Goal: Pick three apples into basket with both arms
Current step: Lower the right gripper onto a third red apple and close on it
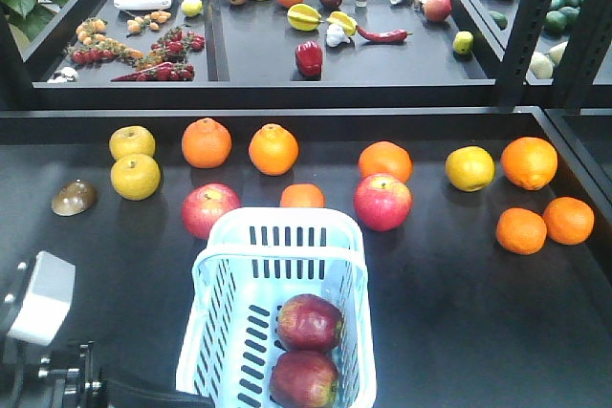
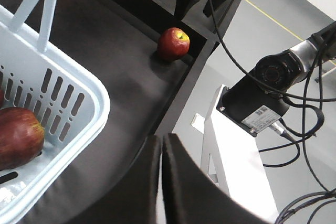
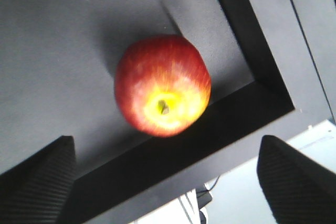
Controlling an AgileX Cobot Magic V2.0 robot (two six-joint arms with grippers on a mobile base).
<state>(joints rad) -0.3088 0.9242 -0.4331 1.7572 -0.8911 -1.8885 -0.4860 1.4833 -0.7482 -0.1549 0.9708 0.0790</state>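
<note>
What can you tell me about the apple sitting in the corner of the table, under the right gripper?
The apple is round, red-skinned with faint streaks, and has a yellow patch around its stem pit, which faces the right wrist camera. It rests alone on the dark table, close against the raised black edge at the corner. The right gripper is open, its fingers apart on either side, not touching it.

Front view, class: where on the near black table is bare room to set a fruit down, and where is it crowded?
Bare: the wide patch right of the basket, below the two oranges at the right edge; also the strip left of the basket, below the brown object. Crowded: the back row of fruit, and between the pinkish apples at the basket's far rim.
</note>
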